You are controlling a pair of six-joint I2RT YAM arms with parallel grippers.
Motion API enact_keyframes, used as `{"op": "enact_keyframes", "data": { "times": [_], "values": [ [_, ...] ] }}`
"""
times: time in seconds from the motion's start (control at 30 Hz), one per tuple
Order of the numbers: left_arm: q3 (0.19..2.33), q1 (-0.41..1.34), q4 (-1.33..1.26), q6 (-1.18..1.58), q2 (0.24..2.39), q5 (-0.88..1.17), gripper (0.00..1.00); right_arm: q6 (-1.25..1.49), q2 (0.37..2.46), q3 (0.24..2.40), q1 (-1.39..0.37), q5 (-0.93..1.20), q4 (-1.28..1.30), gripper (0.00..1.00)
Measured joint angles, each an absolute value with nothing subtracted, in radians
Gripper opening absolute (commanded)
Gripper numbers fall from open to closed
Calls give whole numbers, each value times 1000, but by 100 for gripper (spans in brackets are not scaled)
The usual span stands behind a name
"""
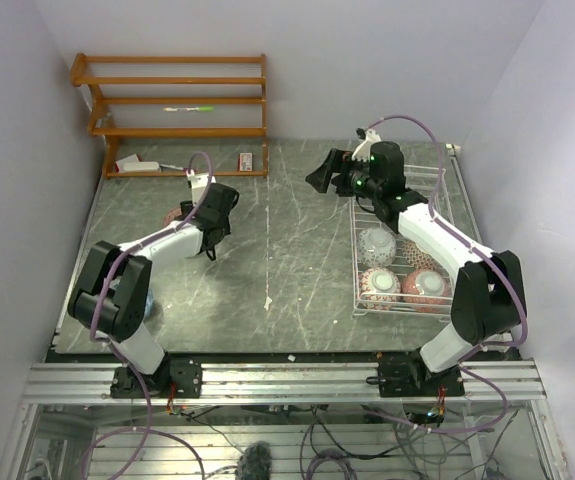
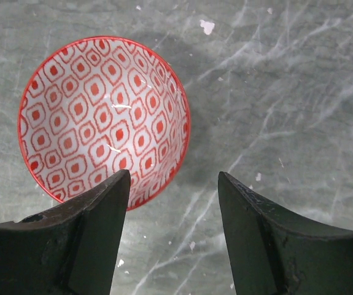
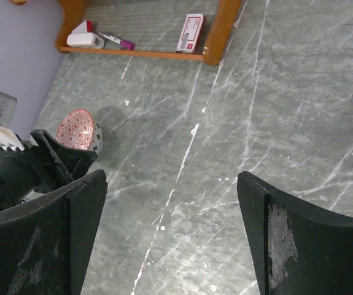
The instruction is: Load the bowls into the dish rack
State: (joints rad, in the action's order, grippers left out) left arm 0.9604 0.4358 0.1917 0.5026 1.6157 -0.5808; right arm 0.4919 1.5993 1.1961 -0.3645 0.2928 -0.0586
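Observation:
A red-and-white patterned bowl point(image 2: 102, 117) stands upright on the grey marble table at the left; it also shows in the top view point(image 1: 175, 215) and the right wrist view point(image 3: 78, 129). My left gripper point(image 2: 173, 184) is open just above it, its left finger over the bowl's near rim and its right finger over bare table. In the top view the left gripper point(image 1: 207, 240) is right of the bowl. The white wire dish rack point(image 1: 445, 215) stands at the right with a grey bowl point(image 1: 377, 243), a red bowl point(image 1: 380, 285) and a pink bowl point(image 1: 425, 287) inside. My right gripper point(image 1: 325, 172) is open and empty, raised left of the rack's far end.
An orange-brown wooden shelf unit point(image 1: 177, 100) stands at the back left, with a white object, a pen and a small red-white box point(image 3: 190, 34) on its bottom shelf. Walls close in on the left, back and right. The right wrist view looks across bare table point(image 3: 225, 153).

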Motion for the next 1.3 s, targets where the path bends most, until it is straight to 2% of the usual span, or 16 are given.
{"op": "enact_keyframes", "data": {
  "times": [0.1, 0.23, 0.47, 0.53, 0.57, 0.63, 0.8, 1.07, 1.3],
  "values": [
    [960, 436, 160, 480, 1640, -620, 67, 497, 1599, 1188, -353, 302, -59, 87],
    [962, 435, 101, 449, 1682, -660, 53, 500, 1599, 1187, -347, 307, -60, 87],
    [962, 435, 32, 422, 1772, -661, 52, 498, 1595, 1187, -343, 307, -51, 87],
    [962, 435, 21, 421, 1788, -660, 37, 496, 1589, 1187, -340, 302, -43, 87],
    [962, 435, 18, 419, 1793, -659, 25, 495, 1584, 1187, -339, 300, -40, 87],
    [962, 434, 10, 418, 1795, -652, 14, 493, 1576, 1187, -336, 299, -37, 87],
    [971, 430, -4, 398, 1776, -661, 8, 493, 1559, 1187, -331, 292, -33, 87],
    [969, 448, 20, 411, 1721, -614, 7, 493, 1541, 1183, -312, 275, -18, 87],
    [974, 641, 36, 400, 1703, -551, 7, 493, 1473, 1183, -245, 245, 47, 87]
  ]
}}
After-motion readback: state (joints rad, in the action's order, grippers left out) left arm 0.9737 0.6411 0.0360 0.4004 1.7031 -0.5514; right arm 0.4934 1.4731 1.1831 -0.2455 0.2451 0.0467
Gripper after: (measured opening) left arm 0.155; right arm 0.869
